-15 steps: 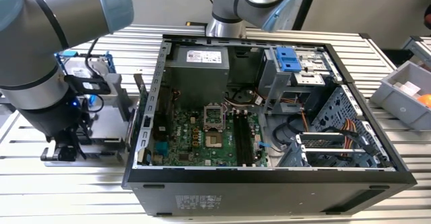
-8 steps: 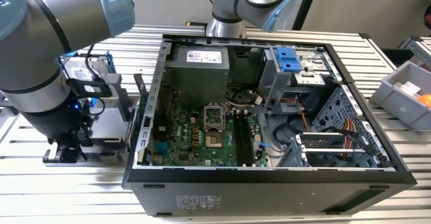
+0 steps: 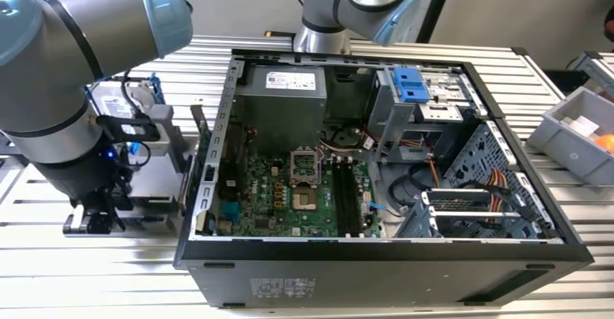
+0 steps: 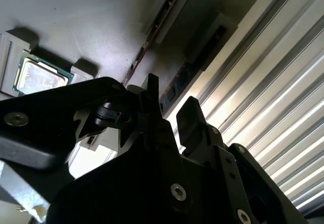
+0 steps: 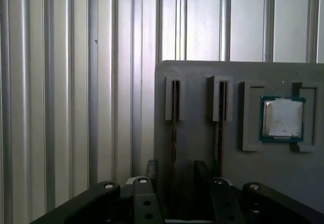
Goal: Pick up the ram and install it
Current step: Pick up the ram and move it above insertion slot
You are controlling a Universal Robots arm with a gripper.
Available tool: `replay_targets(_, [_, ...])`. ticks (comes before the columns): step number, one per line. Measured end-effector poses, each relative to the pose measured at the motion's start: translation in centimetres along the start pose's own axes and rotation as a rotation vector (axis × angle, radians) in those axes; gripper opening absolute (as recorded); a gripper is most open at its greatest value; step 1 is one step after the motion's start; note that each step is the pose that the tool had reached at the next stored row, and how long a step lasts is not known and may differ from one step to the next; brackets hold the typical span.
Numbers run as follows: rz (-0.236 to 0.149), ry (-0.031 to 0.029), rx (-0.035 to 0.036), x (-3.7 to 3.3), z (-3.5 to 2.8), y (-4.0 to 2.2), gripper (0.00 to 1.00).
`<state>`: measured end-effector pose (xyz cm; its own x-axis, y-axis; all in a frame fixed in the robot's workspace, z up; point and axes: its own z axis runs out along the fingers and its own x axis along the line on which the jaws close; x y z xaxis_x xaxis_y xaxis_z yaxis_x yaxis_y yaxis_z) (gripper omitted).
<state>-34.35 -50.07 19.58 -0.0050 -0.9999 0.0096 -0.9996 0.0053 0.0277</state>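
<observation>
My exterior view looks steeply down on the open computer case and desk. Both wrist views peer closely past the tool, sharing the grey holder and its processor chip; the second slants.

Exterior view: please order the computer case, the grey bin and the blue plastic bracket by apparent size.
1. computer case, clearly the largest.
2. grey bin, though the picture's edge cuts it off.
3. blue plastic bracket, the smallest.
</observation>
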Motion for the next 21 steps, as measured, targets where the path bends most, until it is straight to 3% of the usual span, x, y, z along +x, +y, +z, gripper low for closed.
replay_targets(21, [-0.015,0.0035,0.0002,-0.08,0.81,0.09,1.0])
